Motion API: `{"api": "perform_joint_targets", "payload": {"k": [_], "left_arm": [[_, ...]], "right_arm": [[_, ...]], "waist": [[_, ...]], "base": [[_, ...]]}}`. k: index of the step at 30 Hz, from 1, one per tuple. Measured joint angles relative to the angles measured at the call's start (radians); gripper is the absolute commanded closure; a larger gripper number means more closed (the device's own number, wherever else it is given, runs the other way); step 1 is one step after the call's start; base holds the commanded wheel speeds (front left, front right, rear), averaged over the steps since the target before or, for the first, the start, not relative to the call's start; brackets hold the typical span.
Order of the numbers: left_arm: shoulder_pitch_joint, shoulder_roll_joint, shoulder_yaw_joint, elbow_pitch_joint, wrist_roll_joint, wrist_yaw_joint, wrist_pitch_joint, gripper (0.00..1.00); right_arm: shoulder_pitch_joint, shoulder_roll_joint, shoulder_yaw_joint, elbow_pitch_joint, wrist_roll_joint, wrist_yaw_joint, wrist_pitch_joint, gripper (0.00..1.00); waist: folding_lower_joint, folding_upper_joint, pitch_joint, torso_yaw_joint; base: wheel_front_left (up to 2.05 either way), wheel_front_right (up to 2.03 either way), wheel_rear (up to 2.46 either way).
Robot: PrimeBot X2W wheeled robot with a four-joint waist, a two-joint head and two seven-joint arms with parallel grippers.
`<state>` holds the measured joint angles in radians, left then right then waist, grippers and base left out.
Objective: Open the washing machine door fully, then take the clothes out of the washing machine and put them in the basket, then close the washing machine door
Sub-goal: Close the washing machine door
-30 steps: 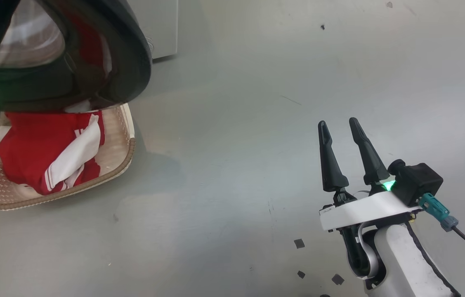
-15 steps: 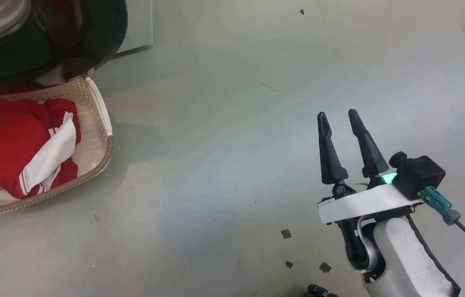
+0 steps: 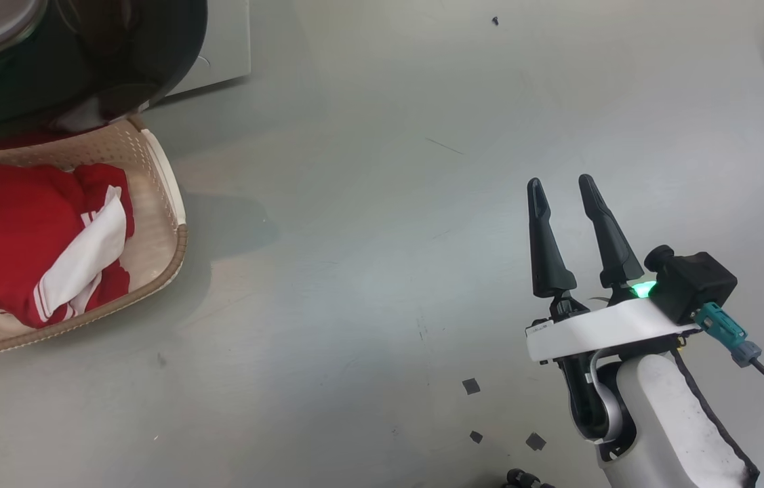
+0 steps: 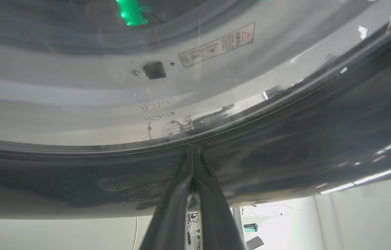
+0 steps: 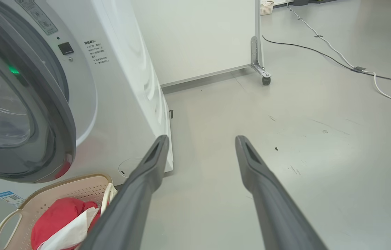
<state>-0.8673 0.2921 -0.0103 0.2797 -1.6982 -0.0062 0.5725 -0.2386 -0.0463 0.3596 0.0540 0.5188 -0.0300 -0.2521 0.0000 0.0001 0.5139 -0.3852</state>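
Status: the clothes (image 3: 22, 237) lie in the basket (image 3: 175, 261), which stands on the floor just in front of the washing machine (image 5: 122, 86). By the look of it, only closing the door is left.

The washing machine door (image 5: 61, 114) stands ajar. Its lower edge hangs over the basket's far rim and looks clear of it in the right wrist view.

Left tool (image 4: 192, 152): fingers pressed together, holding nothing, tips at the door's glossy black rim. Whether they touch it or sit just off it cannot be told.

Right tool (image 3: 559, 181): fingers spread, empty, over bare floor, well apart from door and basket.

Risks, as judged:
1. Slip. The rim is glossy and curved, and two closed tips make a narrow contact. A push at a slant would likely send them skating toward the glass bowl or off the edge, and the door would stop short.
2. No latch. A soft push could leave the door resting ajar. The last part of the swing probably needs firm pressure.
3. Basket snag. If the door's lower edge sweeps lower than it appears, it could clip the brown rim and shove the basket aside.
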Motion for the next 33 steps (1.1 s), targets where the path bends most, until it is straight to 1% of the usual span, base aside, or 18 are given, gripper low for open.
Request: {"api": "perform_joint_targets", "payload": {"k": [2, 6, 9, 14, 19, 22, 31, 32, 33], "left_arm": [[0.000, -0.004, -0.005, 0.002, 0.000, -0.005, 0.005, 1.00], [0.001, -0.035, -0.018, 0.014, -0.005, -0.040, 0.013, 1.00], [0.010, -0.036, -0.011, 0.029, -0.009, -0.062, 0.013, 1.00], [0.087, -0.044, 0.010, 0.041, -0.025, -0.082, 0.013, 1.00], [0.177, -0.069, 0.042, 0.037, -0.053, -0.106, 0.007, 1.00], [0.241, -0.089, 0.066, 0.025, -0.079, -0.114, -0.003, 1.00], [0.463, -0.162, 0.100, -0.037, -0.090, -0.114, -0.041, 1.00], [0.485, -0.169, 0.105, -0.054, -0.090, -0.114, -0.044, 0.89], [0.505, -0.178, 0.114, -0.074, -0.090, -0.114, -0.053, 0.65]], "right_arm": [[0.000, 0.000, -0.003, 0.000, -0.001, -0.001, 0.000, 0.00], [0.000, 0.000, -0.014, 0.004, -0.013, -0.001, 0.000, 0.00], [0.000, 0.000, -0.021, 0.011, -0.027, -0.001, 0.000, 0.00], [0.001, 0.000, -0.035, 0.024, -0.046, 0.000, 0.000, 0.00], [0.005, 0.000, -0.055, 0.042, -0.072, 0.001, 0.000, 0.00], [0.015, 0.000, -0.070, 0.054, -0.085, 0.001, 0.000, 0.00], [0.066, 0.000, -0.114, 0.087, -0.111, 0.002, 0.000, 0.00], [0.072, 0.000, -0.117, 0.092, -0.115, 0.003, 0.000, 0.00], [0.078, 0.000, -0.120, 0.094, -0.118, 0.005, 0.000, 0.00]], "waist": [[0.0000, 0.0000, -0.003, 0.003], [0.0000, 0.0000, -0.014, 0.021], [0.0000, 0.0000, -0.025, 0.038], [0.0000, 0.0000, -0.047, 0.072], [0.0000, 0.0000, -0.076, 0.111], [0.0000, 0.0000, -0.098, 0.137], [0.0000, 0.0000, -0.175, 0.214], [0.0000, 0.0000, -0.184, 0.222], [0.0000, 0.0000, -0.194, 0.231]], "base": [[0.00, 0.00, 0.00], [0.00, 0.00, 0.00], [0.00, 0.00, 0.00], [0.00, 0.00, 0.00], [0.00, 0.00, 0.00], [0.00, 0.00, 0.00], [0.00, 0.00, 0.00], [0.00, 0.00, 0.00], [0.00, 0.00, 0.00]]}}
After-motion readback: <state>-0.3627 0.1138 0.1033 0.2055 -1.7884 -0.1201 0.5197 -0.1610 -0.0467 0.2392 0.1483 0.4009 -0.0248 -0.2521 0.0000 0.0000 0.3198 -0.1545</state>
